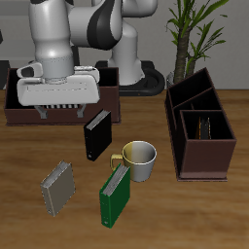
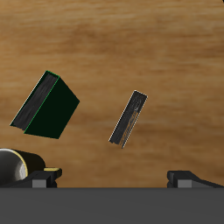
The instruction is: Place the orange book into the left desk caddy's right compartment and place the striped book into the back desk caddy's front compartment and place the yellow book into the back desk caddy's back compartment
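Observation:
The striped book [image 1: 57, 187], grey with fine lines, stands upright on the table near the front edge; it also shows in the wrist view [image 2: 129, 116]. No orange book and no yellow book show; only the mug's handle is yellow. The left desk caddy [image 1: 200, 156] stands at the table's side, with something thin upright in one compartment. The back desk caddy [image 1: 12, 102] stands at the table's back, partly hidden by my hand. My gripper [image 1: 60, 113] [image 2: 114, 179] is open and empty, above the table in front of the back caddy, well above the books.
A black book [image 1: 97, 134] stands upright just beside my gripper. A dark green book [image 1: 117, 195] [image 2: 48, 105] stands near the front edge. A white mug [image 1: 142, 160] [image 2: 16, 164] stands between them. A potted plant [image 1: 185, 39] stands at the back.

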Motion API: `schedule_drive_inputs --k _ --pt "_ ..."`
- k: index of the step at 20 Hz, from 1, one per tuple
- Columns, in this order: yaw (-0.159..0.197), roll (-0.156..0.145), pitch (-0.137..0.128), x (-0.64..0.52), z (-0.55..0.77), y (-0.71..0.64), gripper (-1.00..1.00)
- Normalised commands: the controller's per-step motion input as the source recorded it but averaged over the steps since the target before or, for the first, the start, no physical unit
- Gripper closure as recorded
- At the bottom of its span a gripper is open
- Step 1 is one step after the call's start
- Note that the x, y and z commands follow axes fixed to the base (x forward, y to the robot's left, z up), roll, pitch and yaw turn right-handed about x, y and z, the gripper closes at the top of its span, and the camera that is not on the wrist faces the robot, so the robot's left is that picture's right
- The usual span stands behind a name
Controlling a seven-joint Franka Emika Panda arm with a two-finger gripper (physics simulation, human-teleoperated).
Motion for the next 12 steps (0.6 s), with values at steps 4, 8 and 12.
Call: schedule_drive_inputs --k 4,8,12 --pt "-0.022 0.024 0.009 0.22 -0.12 -0.02 -1.00" --pt "-0.060 -0.062 -0.005 0.36 -0.05 -0.41 -1.00" --pt "-0.046 -0.024 -0.003 0.20 -0.11 -0.26 -1.00"
